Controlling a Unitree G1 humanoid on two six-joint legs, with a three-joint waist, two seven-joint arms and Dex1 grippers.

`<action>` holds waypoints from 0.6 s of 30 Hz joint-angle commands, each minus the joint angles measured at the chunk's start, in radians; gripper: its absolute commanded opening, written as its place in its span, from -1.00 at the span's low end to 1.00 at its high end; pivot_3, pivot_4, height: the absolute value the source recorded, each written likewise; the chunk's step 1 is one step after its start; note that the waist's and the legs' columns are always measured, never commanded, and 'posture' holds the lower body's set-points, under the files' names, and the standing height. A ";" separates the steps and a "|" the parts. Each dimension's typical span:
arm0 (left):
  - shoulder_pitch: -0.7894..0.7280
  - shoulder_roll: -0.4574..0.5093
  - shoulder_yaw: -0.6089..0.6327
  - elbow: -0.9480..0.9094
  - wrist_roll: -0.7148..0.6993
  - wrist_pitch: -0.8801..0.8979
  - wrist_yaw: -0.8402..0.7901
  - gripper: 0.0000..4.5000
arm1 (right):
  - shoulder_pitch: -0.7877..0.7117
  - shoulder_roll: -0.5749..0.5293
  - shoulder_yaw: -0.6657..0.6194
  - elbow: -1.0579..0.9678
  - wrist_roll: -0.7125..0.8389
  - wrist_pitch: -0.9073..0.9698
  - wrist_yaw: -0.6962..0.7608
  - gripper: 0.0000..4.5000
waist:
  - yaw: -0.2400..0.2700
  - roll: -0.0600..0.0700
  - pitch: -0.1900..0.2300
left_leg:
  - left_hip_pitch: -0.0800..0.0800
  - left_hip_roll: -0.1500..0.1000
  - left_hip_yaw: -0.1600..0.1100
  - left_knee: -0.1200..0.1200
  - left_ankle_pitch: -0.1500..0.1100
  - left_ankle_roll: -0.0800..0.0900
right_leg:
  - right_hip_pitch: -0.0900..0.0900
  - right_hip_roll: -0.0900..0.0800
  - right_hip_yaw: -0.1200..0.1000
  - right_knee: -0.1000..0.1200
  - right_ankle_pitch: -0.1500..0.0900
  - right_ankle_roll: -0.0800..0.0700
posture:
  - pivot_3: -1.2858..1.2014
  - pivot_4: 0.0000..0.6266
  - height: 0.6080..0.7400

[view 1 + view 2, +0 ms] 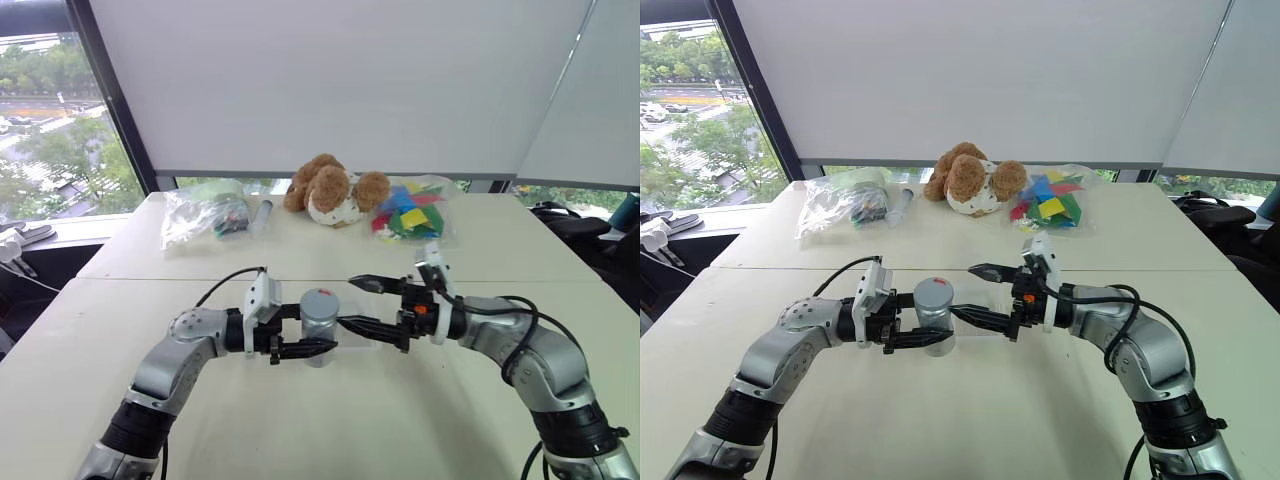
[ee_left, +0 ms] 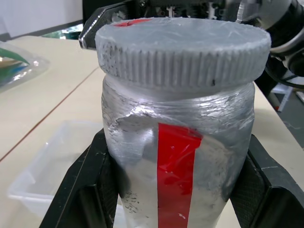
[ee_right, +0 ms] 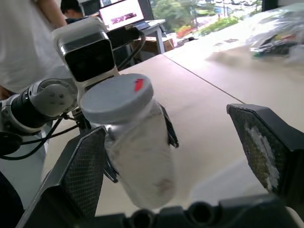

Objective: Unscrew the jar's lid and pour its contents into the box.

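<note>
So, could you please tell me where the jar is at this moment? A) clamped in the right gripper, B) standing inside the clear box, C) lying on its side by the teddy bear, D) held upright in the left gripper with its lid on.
D: the left gripper is shut on the jar, which is upright with the lid on, while the right gripper stands open beside it.

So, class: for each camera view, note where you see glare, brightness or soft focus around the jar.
Left wrist view: shiny glare streaks on the jar and its lid; the tray behind is soft. Right wrist view: the jar looks soft and pale, the bags behind washed out by daylight, the right gripper's fingers sharp. Head views: bright window, even light on the table.
</note>
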 commanded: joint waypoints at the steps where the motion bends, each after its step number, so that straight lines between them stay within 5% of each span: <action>1: -0.020 0.002 0.021 -0.012 -0.011 -0.022 -0.005 0.06 | 0.009 -0.029 -0.050 -0.050 0.047 -0.019 0.045 0.97 | -0.001 0.000 0.000 | 0.000 0.000 0.000 0.000 0.000 0.000 | 0.000 0.000 0.000 0.000 0.000 0.000 | 0.03 -0.52 1.00; 6: -0.014 0.006 0.022 -0.018 -0.011 -0.020 -0.006 0.06 | -0.051 -0.003 -0.053 -0.105 0.112 0.016 0.019 0.97 | -0.004 0.000 0.000 | 0.000 0.000 0.000 0.000 0.000 0.000 | 0.000 0.000 0.000 0.000 0.000 0.000 | 0.03 -0.52 1.00; 18: -0.027 -0.015 0.004 -0.005 -0.003 -0.027 -0.001 0.06 | -0.251 0.147 0.159 0.007 -0.069 0.028 -0.119 0.97 | -0.015 0.000 0.000 | 0.000 0.000 -0.001 0.000 0.000 0.000 | 0.000 0.000 0.000 0.001 0.000 0.000 | 0.03 -0.52 1.00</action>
